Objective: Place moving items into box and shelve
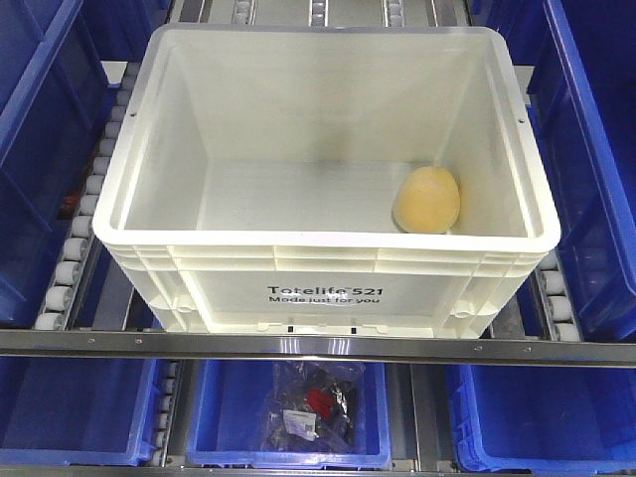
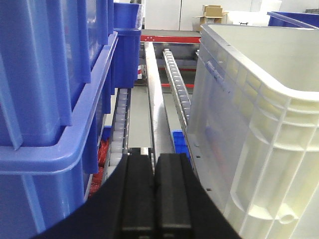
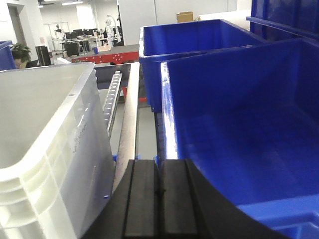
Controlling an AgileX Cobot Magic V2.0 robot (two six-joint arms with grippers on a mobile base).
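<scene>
The box (image 1: 328, 288), a white crate printed "Totelife 521 Made just for you", sits on a roller shelf (image 1: 79, 229) with grey roller tracks running under both of its sides. Blue bins (image 1: 35, 119) flank it left and right, and 3 more blue bins stand on the level below; the middle one (image 1: 224, 417) holds a clear bag of small parts (image 1: 313, 402). Behind the shelving, the wrist views show an open workroom with cardboard cartons (image 2: 212, 12), a red frame (image 3: 107, 56) and desks far back.

Only 1 moving item shows: the pale yellow-orange lump (image 1: 427, 199), lying on the box floor in the right near corner, against the right wall. The pinkish-brown one is not visible.

The left hand (image 2: 154, 199) hangs in the gap between the box's left wall and a blue bin, its 2 black fingers pressed together, gripping nothing. The right hand (image 3: 159, 199) sits between the box's right wall and another blue bin (image 3: 239, 124), fingers likewise closed together and empty.
</scene>
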